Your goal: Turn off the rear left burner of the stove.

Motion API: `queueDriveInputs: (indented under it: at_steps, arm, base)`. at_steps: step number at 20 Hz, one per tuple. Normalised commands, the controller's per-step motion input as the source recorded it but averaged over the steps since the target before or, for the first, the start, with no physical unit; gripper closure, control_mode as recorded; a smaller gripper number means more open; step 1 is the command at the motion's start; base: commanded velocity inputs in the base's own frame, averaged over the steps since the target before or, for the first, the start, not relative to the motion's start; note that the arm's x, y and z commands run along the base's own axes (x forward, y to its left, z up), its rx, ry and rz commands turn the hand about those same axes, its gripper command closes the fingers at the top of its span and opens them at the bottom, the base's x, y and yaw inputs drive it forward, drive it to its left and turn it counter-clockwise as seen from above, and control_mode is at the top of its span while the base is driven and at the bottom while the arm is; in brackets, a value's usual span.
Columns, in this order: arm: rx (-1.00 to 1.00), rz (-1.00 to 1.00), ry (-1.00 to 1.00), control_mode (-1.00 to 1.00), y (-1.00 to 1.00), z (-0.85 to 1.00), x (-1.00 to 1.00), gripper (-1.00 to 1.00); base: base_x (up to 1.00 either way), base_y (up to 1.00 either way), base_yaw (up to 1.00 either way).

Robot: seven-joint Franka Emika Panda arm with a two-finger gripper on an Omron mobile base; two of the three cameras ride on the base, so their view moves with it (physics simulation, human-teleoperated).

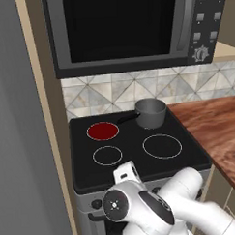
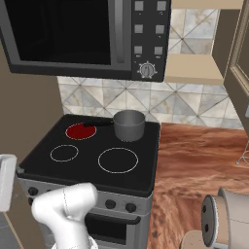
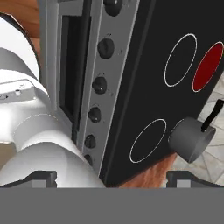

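**Rear left burner glowing red, gripper spread and holding nothing**

Nearest to me, in the hand view, the gripper [image 3: 113,178] shows its 2 dark fingertips [image 3: 41,177] set far apart at the bottom edge, wide open, with nothing between them. They hang off the front of the stove [image 3: 144,65], touching none of it.

Just past the fingertips runs the stove's grey steel front with its row of small black knobs [image 3: 99,84], 6 of them visible in that view, all apart from the fingers.

Beyond the knobs lies the stove's glossy black glass top. On the front of it sit 2 plain rings: a small white-outlined ring [image 1: 107,155] at the front left and a larger ring [image 1: 162,146] at the front right.

Farther back on the stove, the rear left burner [image 1: 102,130] glows solid red, well apart from the fingertips, across the whole cooktop from them. Beside it, at the stove's rear right, stands a grey pot [image 1: 151,112] whose dark handle points toward the red burner.

Above the stove hangs a dark microwave [image 1: 130,29] with a grey button panel, and a wooden counter [image 2: 199,165] adjoins the stove's right side.
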Motion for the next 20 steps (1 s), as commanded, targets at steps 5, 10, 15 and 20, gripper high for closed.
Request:
queueDriveInputs:
  at_steps: [5, 10, 15, 20]
  arm:
    - [-0.07, 0.25, 0.00, -1.00, 0.08, -0.37, -0.06, -1.00]
    - [0.00, 0.16, -0.08, -1.00, 0.02, -0.49, 0.00, -1.00]
    - [-0.02, 0.13, -0.07, -1.00, 0.00, -0.55, 0.03, -1.00]
    - [-0.08, 0.03, -0.07, -1.00, 0.00, -0.41, 0.17, -1.00]
  base:
    - [0.00, 0.00, 0.00]
    - [0.00, 0.00, 0.00]
    - [0.00, 0.00, 0.00]
    - [0.00, 0.00, 0.00]
